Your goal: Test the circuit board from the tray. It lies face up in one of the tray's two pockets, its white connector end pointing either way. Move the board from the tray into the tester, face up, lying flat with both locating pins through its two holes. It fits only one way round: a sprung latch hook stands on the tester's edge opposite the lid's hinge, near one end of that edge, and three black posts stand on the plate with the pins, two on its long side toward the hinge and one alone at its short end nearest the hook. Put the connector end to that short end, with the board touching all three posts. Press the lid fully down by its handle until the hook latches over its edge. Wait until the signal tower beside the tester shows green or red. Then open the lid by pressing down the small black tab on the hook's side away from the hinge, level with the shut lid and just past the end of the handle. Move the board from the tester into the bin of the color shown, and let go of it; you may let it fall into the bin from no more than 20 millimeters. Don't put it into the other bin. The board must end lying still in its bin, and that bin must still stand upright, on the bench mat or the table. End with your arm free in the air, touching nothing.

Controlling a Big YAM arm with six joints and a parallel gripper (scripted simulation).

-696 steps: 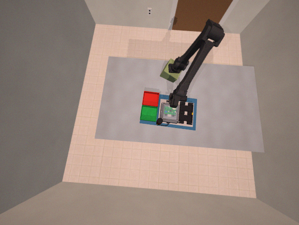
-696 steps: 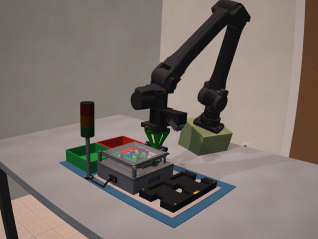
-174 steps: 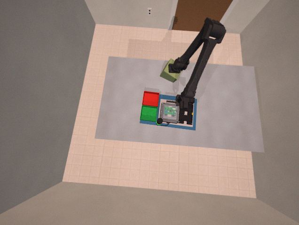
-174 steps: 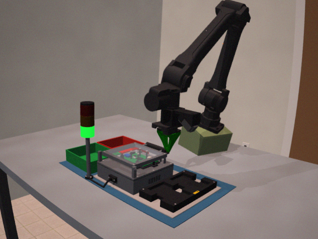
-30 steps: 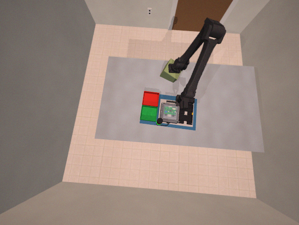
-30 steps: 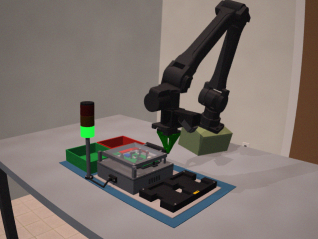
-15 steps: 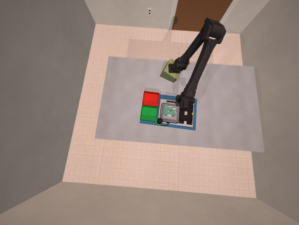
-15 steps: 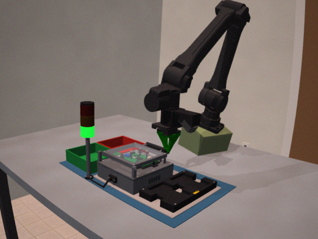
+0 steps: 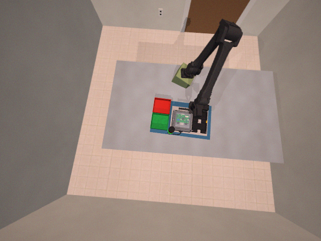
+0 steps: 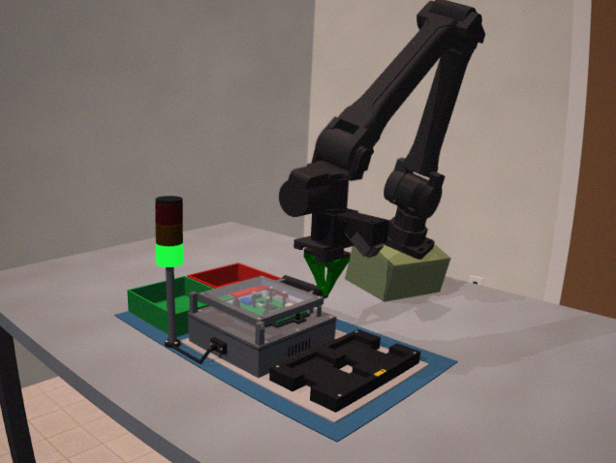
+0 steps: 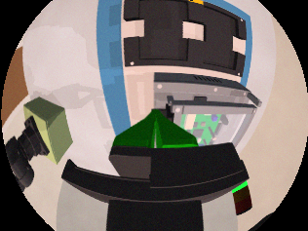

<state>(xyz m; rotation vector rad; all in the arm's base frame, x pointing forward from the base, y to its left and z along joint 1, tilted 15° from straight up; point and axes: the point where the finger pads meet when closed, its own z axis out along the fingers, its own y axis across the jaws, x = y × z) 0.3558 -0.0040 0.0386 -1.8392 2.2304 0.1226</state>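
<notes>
No readable writing; small yellow label on black tray (image 10: 348,368), lower right. Black arm folded elbow-high, green pincer (image 10: 325,293) pressed together, gripping nothing, pointing down at far edge of clear lid (image 10: 259,298). Green circuit board (image 9: 182,119) inside boxy grey tester (image 10: 259,343), frame centre, on table (image 10: 498,398). Signal tower (image 10: 169,254) glows green.

You see a clear, glassy lid (image 10: 259,293) on the matt grey tester (image 10: 233,338), beside a matt black tray (image 10: 348,370). The red bin (image 10: 233,272) and green bin (image 10: 149,298) look like smooth plastic, and the tabletop (image 10: 498,398) is dull grey.
</notes>
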